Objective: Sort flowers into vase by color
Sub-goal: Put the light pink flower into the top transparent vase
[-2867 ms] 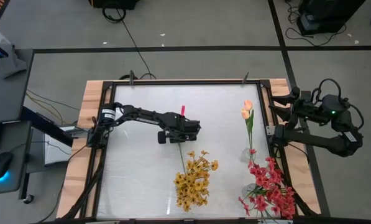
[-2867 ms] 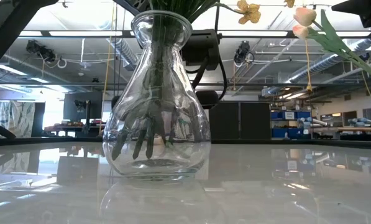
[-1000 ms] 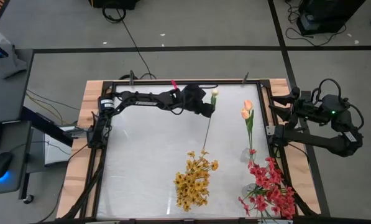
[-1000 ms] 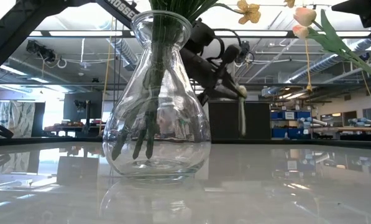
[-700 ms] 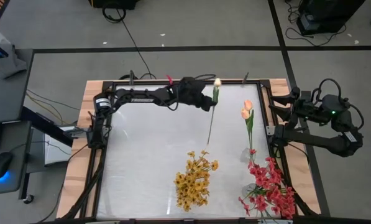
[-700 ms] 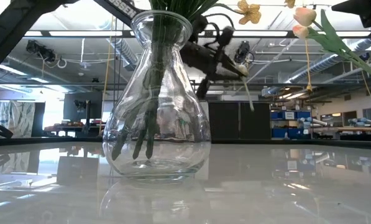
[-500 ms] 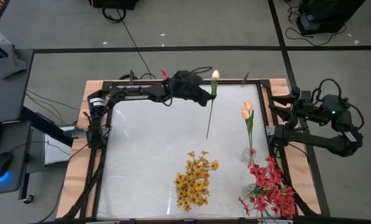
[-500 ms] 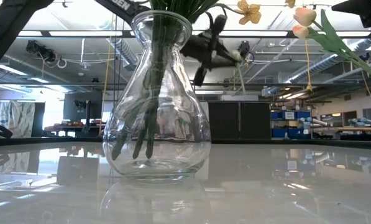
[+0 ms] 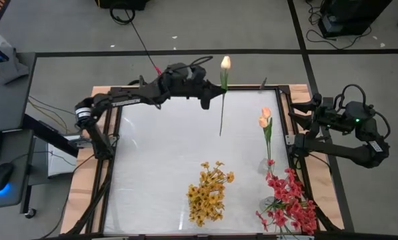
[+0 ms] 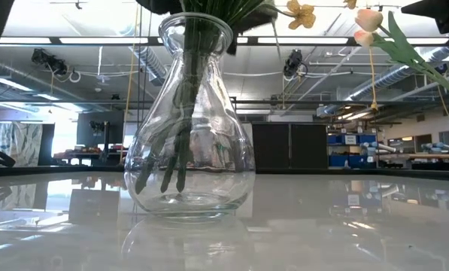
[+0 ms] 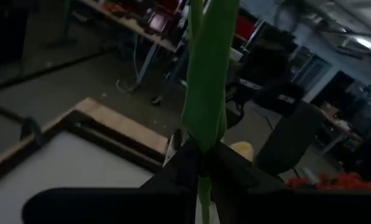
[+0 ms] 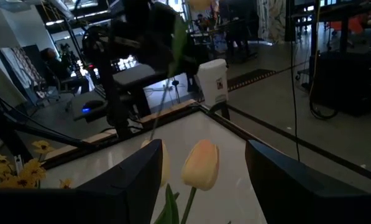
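Left gripper (image 9: 215,92) raised w/ pinched tulip stem (image 9: 222,110), right gripper (image 9: 305,115) parted, idle.

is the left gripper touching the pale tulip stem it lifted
Touching. In the left wrist view the left gripper is pinched shut on the green stem.

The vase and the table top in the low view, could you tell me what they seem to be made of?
The vase looks like clear, smooth glass: green stems and the room behind show through it. The table top looks like a glossy white panel, perhaps laminate or acrylic; it mirrors the vase.
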